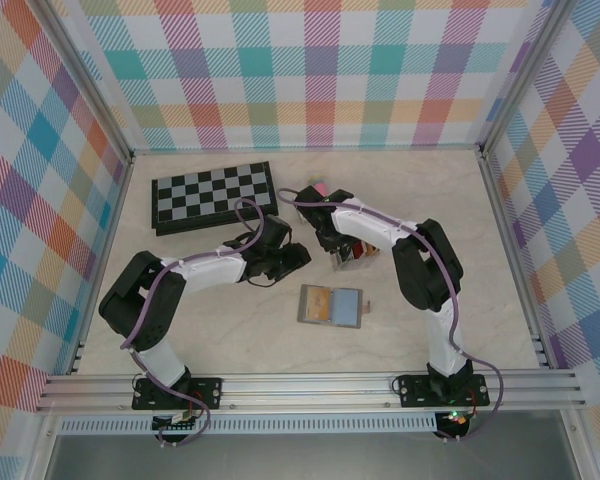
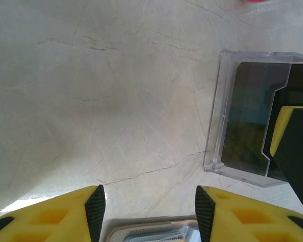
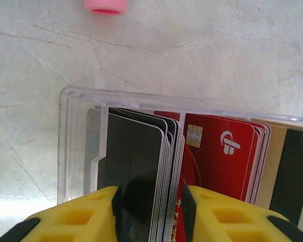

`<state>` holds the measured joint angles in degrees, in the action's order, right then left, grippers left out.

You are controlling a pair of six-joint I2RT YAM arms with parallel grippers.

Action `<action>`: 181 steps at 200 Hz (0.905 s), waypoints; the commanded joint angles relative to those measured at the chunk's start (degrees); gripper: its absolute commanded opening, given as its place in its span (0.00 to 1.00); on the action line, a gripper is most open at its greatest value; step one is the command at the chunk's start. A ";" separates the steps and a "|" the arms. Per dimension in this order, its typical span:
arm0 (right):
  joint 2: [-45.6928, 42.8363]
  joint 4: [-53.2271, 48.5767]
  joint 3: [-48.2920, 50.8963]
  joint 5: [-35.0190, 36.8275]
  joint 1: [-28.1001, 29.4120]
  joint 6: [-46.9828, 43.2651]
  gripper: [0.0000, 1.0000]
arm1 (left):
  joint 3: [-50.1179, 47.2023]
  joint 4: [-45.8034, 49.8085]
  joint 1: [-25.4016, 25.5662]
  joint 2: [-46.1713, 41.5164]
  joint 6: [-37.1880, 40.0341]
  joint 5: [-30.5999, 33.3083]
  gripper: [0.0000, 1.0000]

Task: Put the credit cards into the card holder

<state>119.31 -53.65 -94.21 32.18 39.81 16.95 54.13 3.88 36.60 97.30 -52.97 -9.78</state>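
The right end effector sets its yellow, black-padded fingers either side of the dark stack among the credit cards. Whether the pads truly pinch it, I cannot tell. The left end effector hangs spread and empty near the card holder, which lies open and flat on the desk between the arms.

The step looks like drawing a card from its case. Next it probably needs a firm pinch on few cards, a lift clear of the wall, then a carry to the holder.

The desk is pale, smooth and marble-veined, and the chessboard is flat and checkered. The clear case is rigid plastic. The cards are thin, glossy and round-cornered: dark, red cards and a tan card. A pink cap is round.
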 commanded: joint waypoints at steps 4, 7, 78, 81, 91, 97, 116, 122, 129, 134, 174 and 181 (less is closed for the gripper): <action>-1.79 -1.46 -0.54 1.95 -0.11 -0.43 0.33 | -0.95 -0.44 -0.57 -1.96 -0.16 0.38 0.52; -1.86 -1.48 -0.47 1.92 -0.09 -0.45 0.33 | -0.95 -0.44 -0.56 -1.94 -0.20 0.38 0.52; -2.85 -1.25 0.52 2.36 -0.23 -0.36 0.28 | -1.13 -0.40 -0.62 -2.17 -0.24 0.00 0.52; -2.85 -1.27 0.57 2.36 -0.26 -0.36 0.28 | -1.11 -0.32 -0.57 -2.16 -0.25 -0.05 0.52; -2.94 -1.25 0.61 2.36 -0.26 -0.33 0.27 | -1.12 -0.34 -0.59 -2.13 -0.33 -0.06 0.52; -2.96 -1.27 0.68 2.36 -0.27 -0.41 0.27 | -1.13 -0.31 -0.61 -2.11 -0.33 -0.12 0.52; -3.02 -1.44 0.78 2.75 -0.26 -0.18 0.28 | -1.09 -0.40 -0.59 -2.02 -0.38 -0.28 0.52; -3.03 -1.46 0.85 2.86 -0.31 -0.16 0.28 | -1.13 -0.44 -0.59 -1.94 -0.38 -0.33 0.51; -3.03 -1.59 0.87 2.97 -0.34 -0.08 0.27 | -1.12 -0.38 -0.59 -1.93 -0.36 -0.29 0.51; -3.03 -1.55 0.95 2.97 -0.35 -0.15 0.27 | -1.11 -0.44 -0.61 -1.95 -0.37 -0.36 0.51; -3.45 -1.54 1.23 3.41 -0.35 -0.47 0.26 | -1.10 -0.41 -0.57 -1.85 -0.31 -0.41 0.51; -3.54 -1.56 1.23 3.46 -0.36 -0.62 0.25 | -1.09 -0.44 -0.57 -1.85 -0.46 -0.40 0.51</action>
<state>118.65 -53.65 -94.13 33.93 39.79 17.04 53.78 3.90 36.60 97.23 -53.15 -9.98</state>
